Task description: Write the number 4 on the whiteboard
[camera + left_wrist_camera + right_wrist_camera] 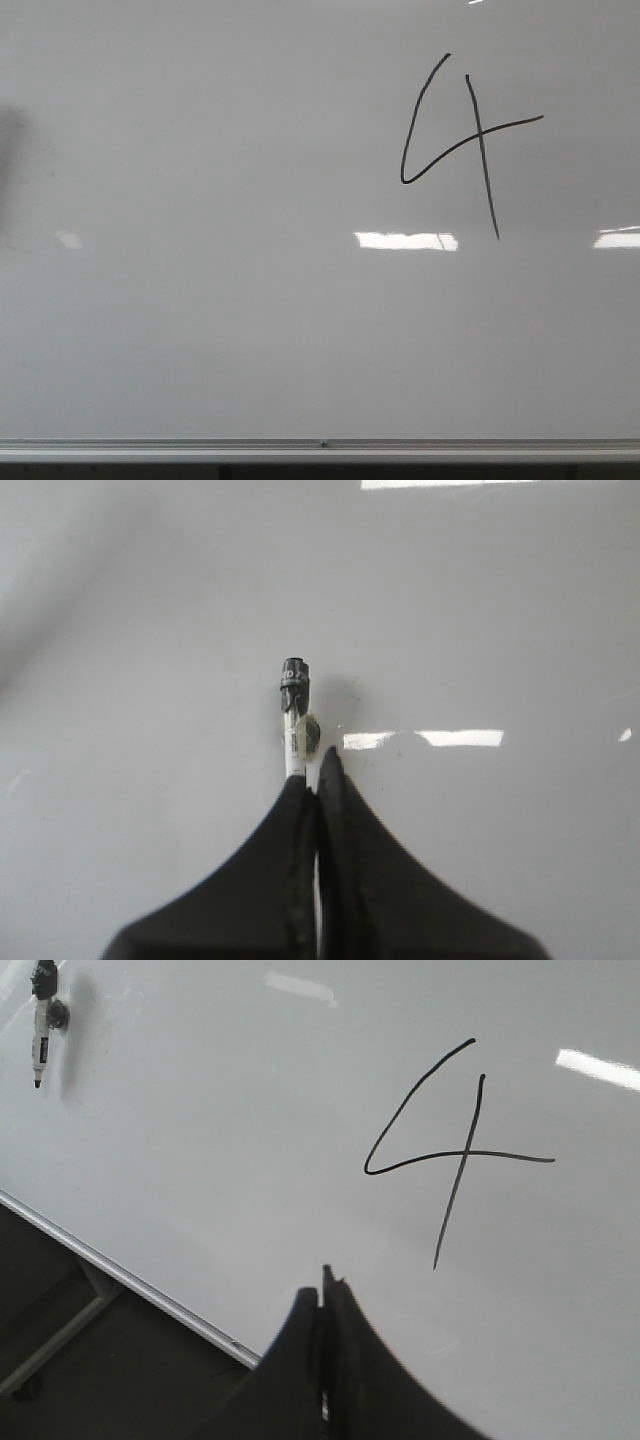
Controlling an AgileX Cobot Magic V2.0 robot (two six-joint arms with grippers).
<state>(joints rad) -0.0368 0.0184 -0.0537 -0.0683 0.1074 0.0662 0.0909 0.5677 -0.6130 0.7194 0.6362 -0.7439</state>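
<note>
The whiteboard [200, 300] fills the front view, with its silver rim [320, 447] along the lower edge. The number 4 [465, 140] is drawn in thin black line at its upper right. It also shows in the right wrist view [450, 1155]. My left gripper [315, 772] is shut on a white marker with a black end [293, 705], which sticks out past the fingertips over bare board [150, 680], far from the 4. My right gripper [327, 1285] is shut with nothing seen in it, over the board [250, 1110] near its rim, short of the 4. Neither gripper shows in the front view.
The right wrist view shows the marker [40, 1035] far off at the board's other side. Below the rim [130, 1285] is dark floor with a stand leg [60, 1335]. Bright light reflections [405, 241] lie on the board.
</note>
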